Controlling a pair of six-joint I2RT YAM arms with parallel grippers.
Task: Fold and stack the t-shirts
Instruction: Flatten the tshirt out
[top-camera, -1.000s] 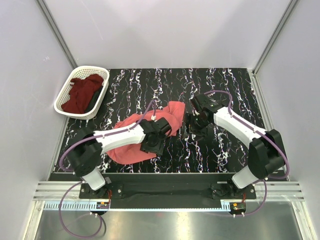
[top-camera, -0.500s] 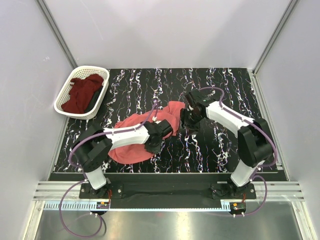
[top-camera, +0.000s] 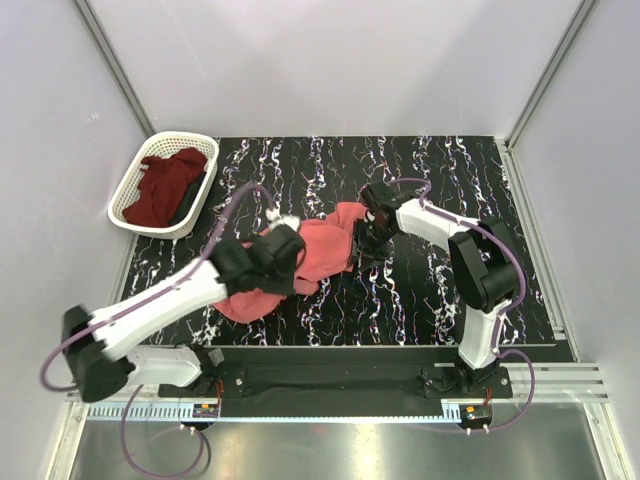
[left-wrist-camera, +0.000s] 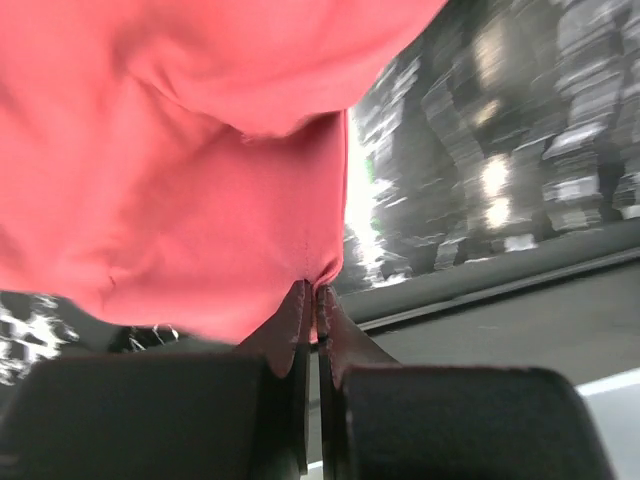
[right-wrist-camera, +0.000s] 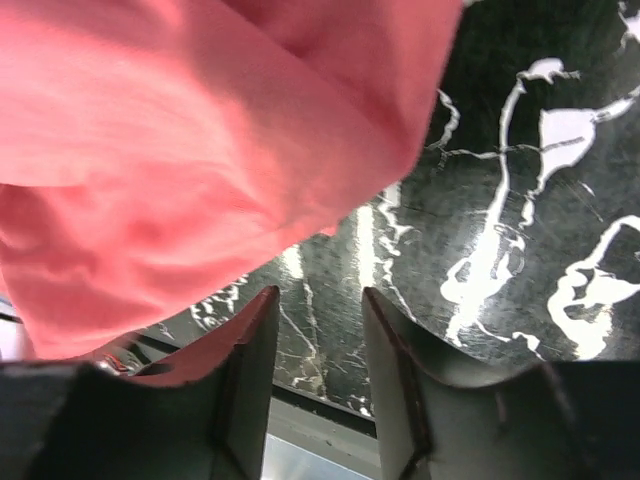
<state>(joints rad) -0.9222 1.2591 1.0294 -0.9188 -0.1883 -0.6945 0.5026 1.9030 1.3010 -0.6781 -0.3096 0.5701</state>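
A crumpled salmon-pink t-shirt (top-camera: 325, 250) lies in the middle of the black marbled table. My left gripper (top-camera: 296, 268) is above its left part. In the left wrist view that gripper (left-wrist-camera: 316, 292) is shut, pinching a hem of the pink cloth (left-wrist-camera: 180, 180), which hangs lifted above the table. My right gripper (top-camera: 363, 240) is at the shirt's right edge. Its wrist view shows it (right-wrist-camera: 320, 305) open, with bare table in the gap and the pink shirt (right-wrist-camera: 200, 150) just beyond the fingertips. A dark maroon t-shirt (top-camera: 165, 185) lies bunched in the basket.
The white lattice basket (top-camera: 130, 222) stands at the table's far left corner. Grey walls enclose the table on three sides. A dark rail (top-camera: 330, 375) carrying the arm bases runs along the near edge.
My left gripper shut on the pink shirt's hem and the arm rose, lifting the cloth. My right gripper moved left to the shirt's right edge and its jaws narrowed.
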